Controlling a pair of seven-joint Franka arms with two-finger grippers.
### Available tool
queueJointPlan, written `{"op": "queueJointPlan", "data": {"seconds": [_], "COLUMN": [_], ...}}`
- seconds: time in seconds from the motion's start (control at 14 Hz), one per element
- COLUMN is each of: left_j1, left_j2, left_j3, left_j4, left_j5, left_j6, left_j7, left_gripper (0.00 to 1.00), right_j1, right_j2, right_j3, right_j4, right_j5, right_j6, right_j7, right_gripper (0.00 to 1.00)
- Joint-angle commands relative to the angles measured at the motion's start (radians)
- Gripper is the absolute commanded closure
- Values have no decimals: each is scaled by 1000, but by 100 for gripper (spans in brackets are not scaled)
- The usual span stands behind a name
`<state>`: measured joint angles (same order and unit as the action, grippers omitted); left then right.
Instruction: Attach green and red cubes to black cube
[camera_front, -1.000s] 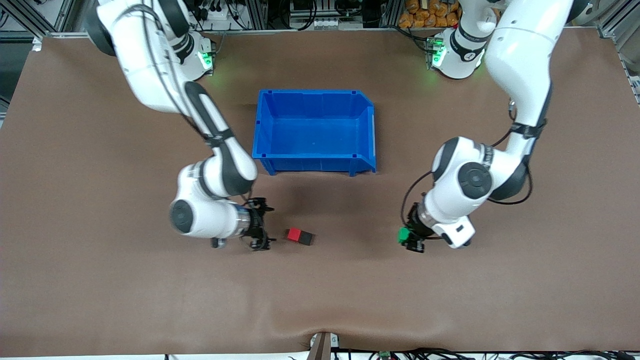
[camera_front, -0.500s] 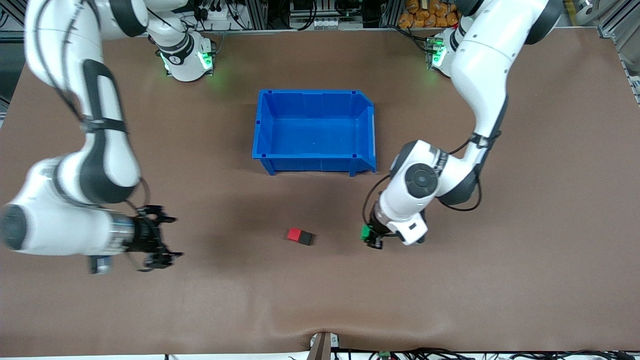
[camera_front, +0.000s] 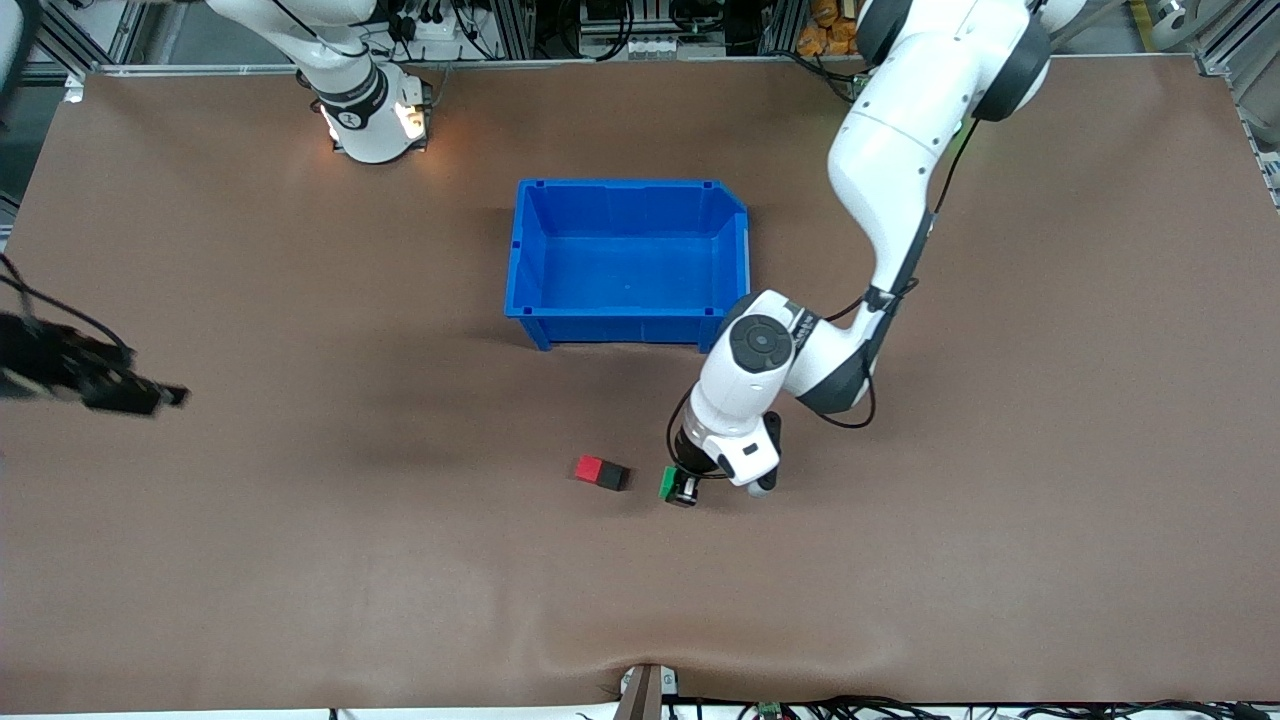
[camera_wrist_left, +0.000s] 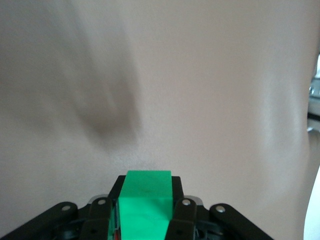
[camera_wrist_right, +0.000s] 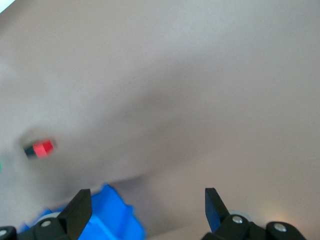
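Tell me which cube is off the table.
The green cube, clamped in the left claw; the red cube and black cube sit joined on the table.

The red cube (camera_front: 589, 468) and the black cube (camera_front: 611, 477) lie joined side by side on the table, nearer the front camera than the blue bin, the black one toward the left arm's end. The green cube (camera_front: 667, 483) is clamped in the left gripper (camera_front: 678, 489), just beside the black cube, apart from it.

White rounded arm (camera_front: 890, 150) with dark grey joints, thin black cables, seemingly black fingers (camera_wrist_left: 100, 220).
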<state>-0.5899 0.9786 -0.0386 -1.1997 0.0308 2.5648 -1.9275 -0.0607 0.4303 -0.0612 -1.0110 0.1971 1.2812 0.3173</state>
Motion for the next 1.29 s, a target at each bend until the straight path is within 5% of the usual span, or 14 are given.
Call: {"op": "queueJointPlan", "data": {"seconds": [0.0, 0.43, 0.57, 0.79, 1.21], "left_j1": [-30, -53, -57, -70, -83], "left_j2": [60, 109, 123, 130, 137], "left_j3": [29, 29, 28, 31, 32], "left_j4": [72, 74, 74, 78, 77], "left_j5": [9, 8, 8, 8, 8], "left_j6": [49, 140, 141, 150, 150], "left_j7": [-7, -5, -5, -5, -4], "left_gripper": [100, 100, 100, 100, 100], "right_j1": [9, 58, 62, 47, 53], "right_j2": [-175, -476, -470, -429, -435], "right_j3": [-32, -31, -26, -29, -32], "right_j4": [-98, -588, -551, -338, -336], "right_j5": [-47, -145, -148, -156, -188], "right_j6": [-54, 160, 181, 141, 43], "right_j7": [-229, -262, -257, -259, -248], "right_gripper": [0, 0, 0, 0, 0]}}
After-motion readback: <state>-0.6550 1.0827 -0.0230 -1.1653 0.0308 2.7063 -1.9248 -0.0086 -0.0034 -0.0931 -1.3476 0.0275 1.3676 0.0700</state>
